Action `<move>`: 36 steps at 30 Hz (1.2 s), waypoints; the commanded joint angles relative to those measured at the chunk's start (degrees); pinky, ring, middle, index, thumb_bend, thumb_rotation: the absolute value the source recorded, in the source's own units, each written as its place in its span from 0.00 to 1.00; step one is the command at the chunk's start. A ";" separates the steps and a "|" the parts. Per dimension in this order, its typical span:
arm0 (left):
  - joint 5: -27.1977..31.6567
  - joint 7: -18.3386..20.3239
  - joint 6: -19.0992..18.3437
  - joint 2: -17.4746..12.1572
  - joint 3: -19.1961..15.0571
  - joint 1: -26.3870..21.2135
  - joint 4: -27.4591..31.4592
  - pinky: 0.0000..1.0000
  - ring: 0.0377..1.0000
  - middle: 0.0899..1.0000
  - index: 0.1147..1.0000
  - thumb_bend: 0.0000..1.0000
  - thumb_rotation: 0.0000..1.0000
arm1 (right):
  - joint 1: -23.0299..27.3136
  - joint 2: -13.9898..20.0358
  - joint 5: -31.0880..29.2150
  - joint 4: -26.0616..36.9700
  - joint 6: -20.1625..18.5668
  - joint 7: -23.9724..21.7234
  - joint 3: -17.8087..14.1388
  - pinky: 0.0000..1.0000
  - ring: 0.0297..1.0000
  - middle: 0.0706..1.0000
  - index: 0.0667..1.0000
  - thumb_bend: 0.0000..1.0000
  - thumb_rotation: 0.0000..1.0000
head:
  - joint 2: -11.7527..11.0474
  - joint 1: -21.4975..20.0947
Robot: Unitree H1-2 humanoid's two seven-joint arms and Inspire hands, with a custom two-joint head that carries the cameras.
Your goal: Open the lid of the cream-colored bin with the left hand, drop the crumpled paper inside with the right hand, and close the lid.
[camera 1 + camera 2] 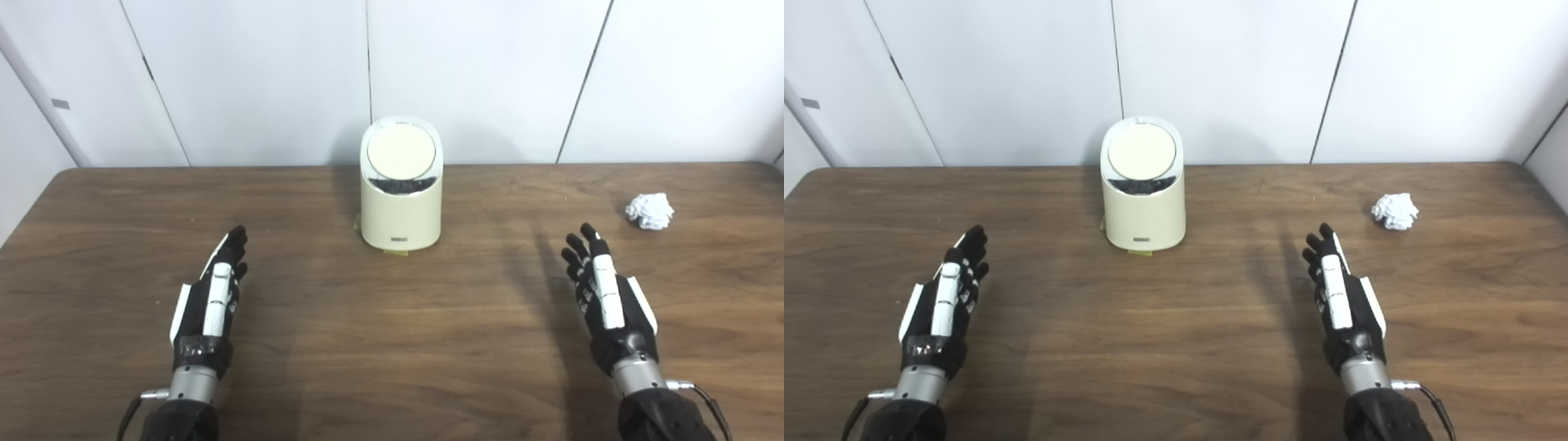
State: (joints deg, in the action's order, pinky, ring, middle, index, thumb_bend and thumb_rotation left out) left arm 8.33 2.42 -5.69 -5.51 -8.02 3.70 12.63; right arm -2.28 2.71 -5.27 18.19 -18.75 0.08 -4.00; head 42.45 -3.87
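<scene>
A cream-colored bin [401, 211] stands at the back middle of the wooden table [392, 343], its round lid [401, 153] down. A crumpled white paper ball [649, 211] lies at the right, beyond my right hand. My left hand [211, 300] hovers over the near left of the table, fingers stretched forward and apart, holding nothing. My right hand [606, 300] mirrors it at the near right, open and empty, a short way in front of the paper. Both hands are well clear of the bin.
White wall panels [275, 79] rise directly behind the table's far edge. A small yellowish tag [395, 252] pokes out under the bin's front. The wood between my hands and the bin is bare.
</scene>
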 commanded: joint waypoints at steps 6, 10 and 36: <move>-0.14 0.10 0.74 -0.66 0.06 -1.24 1.83 1.00 1.00 0.95 0.96 0.56 0.90 | 1.85 -0.01 0.27 1.63 1.00 0.29 -0.20 1.00 0.95 0.96 1.00 0.62 0.96 | 0.17 -0.02; -0.17 0.07 0.62 -0.63 0.09 -1.26 2.05 1.00 1.00 0.95 0.96 0.56 0.90 | 1.77 -0.12 -0.44 1.94 0.79 0.10 -0.37 1.00 0.96 0.96 1.00 0.62 0.96 | 0.16 -0.04; -1.21 -0.37 1.36 -0.29 0.46 -0.64 1.72 1.00 0.98 0.95 0.96 0.55 0.82 | 0.79 -0.08 -0.47 0.51 3.12 -0.34 0.08 1.00 0.96 0.96 1.00 0.60 0.96 | -3.93 1.40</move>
State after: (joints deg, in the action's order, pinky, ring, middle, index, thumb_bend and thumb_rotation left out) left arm 7.84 2.24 -5.69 -5.53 -7.78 3.72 12.63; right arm -2.34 2.67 -5.50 17.92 -18.39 0.15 -3.88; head 38.50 -2.46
